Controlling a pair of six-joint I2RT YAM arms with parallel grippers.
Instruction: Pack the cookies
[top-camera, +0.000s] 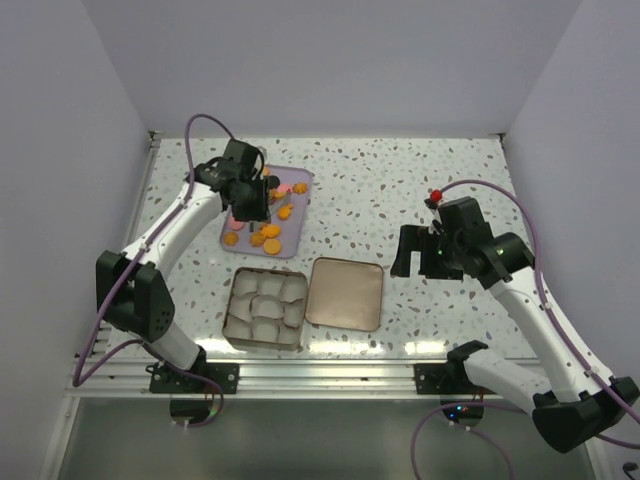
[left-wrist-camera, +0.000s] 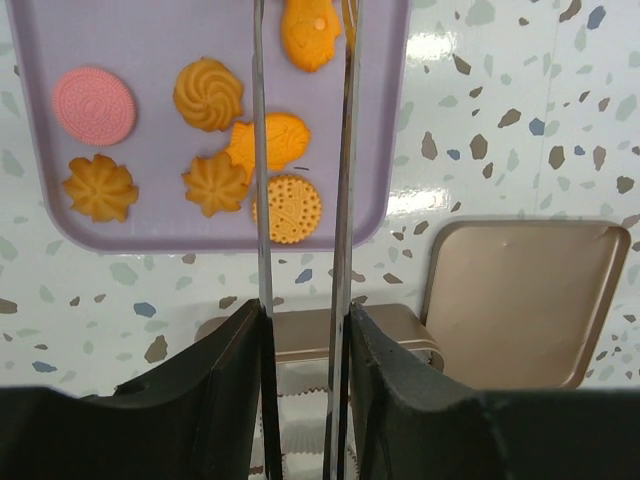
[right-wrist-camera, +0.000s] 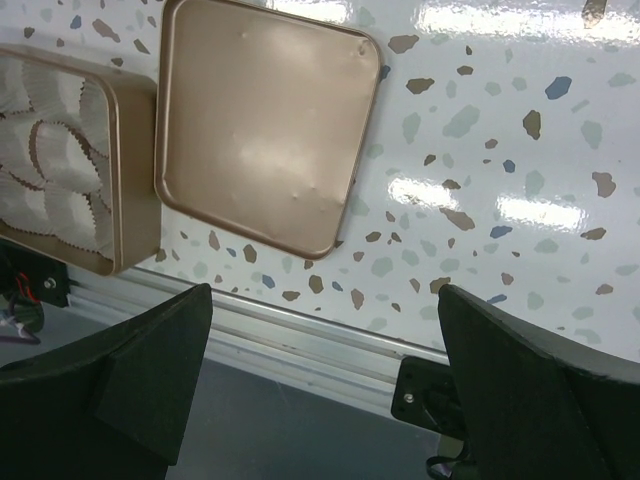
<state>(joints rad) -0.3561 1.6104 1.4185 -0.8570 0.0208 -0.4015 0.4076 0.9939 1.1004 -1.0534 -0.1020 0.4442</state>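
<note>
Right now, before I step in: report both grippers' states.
Left gripper: blades narrowly apart above the cookies, tips out of frame; cannot tell if it grips anything.
Right gripper: open, empty.

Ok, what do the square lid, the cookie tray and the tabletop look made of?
Lid: likely thin metal, satin gold, with small dents. Tray: probably plastic, smooth matte lilac, rounded rim. Tabletop: glossy speckled terrazzo look, bright reflections; stone or laminate, unclear.
</note>
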